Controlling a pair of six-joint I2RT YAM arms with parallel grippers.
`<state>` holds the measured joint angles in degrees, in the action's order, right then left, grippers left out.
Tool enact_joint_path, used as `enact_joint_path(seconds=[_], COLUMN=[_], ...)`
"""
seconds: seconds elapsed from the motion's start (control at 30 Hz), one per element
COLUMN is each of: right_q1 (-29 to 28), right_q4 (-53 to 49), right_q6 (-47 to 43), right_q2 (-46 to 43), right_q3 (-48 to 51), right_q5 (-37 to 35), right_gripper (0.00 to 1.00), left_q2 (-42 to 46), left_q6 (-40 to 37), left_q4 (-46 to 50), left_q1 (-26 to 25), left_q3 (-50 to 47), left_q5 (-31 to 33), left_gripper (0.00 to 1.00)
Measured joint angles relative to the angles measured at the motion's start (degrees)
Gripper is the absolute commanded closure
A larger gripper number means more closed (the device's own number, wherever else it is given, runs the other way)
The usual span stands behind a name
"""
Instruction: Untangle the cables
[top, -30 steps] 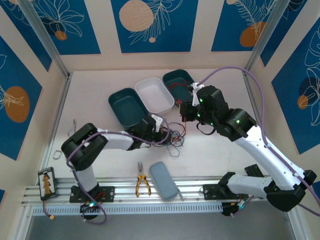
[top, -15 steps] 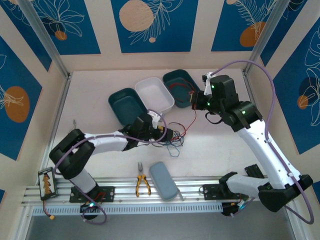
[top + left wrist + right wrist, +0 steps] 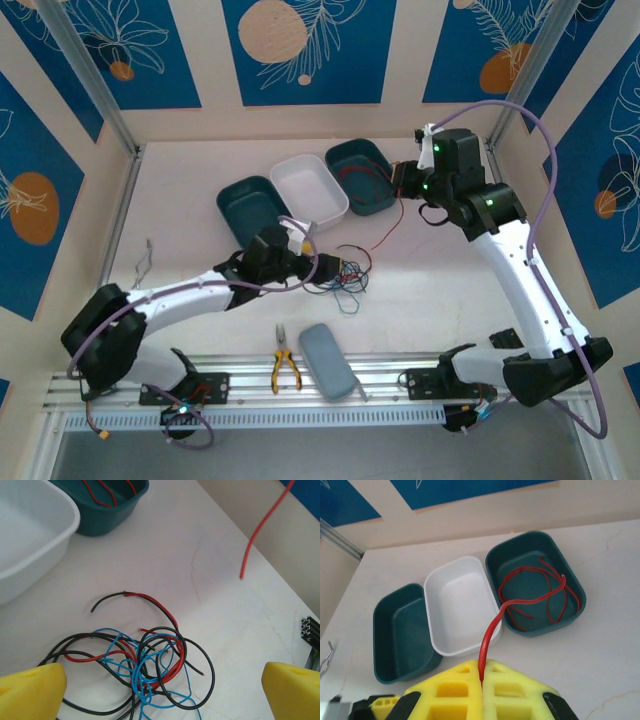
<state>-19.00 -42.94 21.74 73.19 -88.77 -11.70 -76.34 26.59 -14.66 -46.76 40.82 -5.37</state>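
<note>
Three bins sit in a row at the back of the table (image 3: 200,160). The left teal bin (image 3: 400,630) and the white bin (image 3: 462,605) are bare inside. The right teal bin (image 3: 535,590) holds loops of loose red cable (image 3: 552,602).

The right gripper (image 3: 482,677) is clamped on a single red wire (image 3: 492,625), which rises from between its closed fingers and trails free near that bin.

The left gripper (image 3: 160,685) is spread wide and holds nothing. Its yellow fingers (image 3: 30,690) stand either side of the tangle (image 3: 145,660), a knot of black, red and blue cables lying mid-table in front of the bins.
</note>
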Motion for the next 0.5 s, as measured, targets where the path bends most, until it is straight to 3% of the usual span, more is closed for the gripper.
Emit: enact_joint_path(seconds=[0.5], right_q1=[5.7], right_q4=[3.3], right_q6=[-3.6], right_q2=[13.8], right_q3=[-9.5], right_q5=[1.7], right_gripper=[1.00], left_q2=[12.7], left_q6=[-2.8], left_q4=[8.3], left_q1=[0.0], left_q3=[-3.8], left_q5=[12.4], left_gripper=[0.00])
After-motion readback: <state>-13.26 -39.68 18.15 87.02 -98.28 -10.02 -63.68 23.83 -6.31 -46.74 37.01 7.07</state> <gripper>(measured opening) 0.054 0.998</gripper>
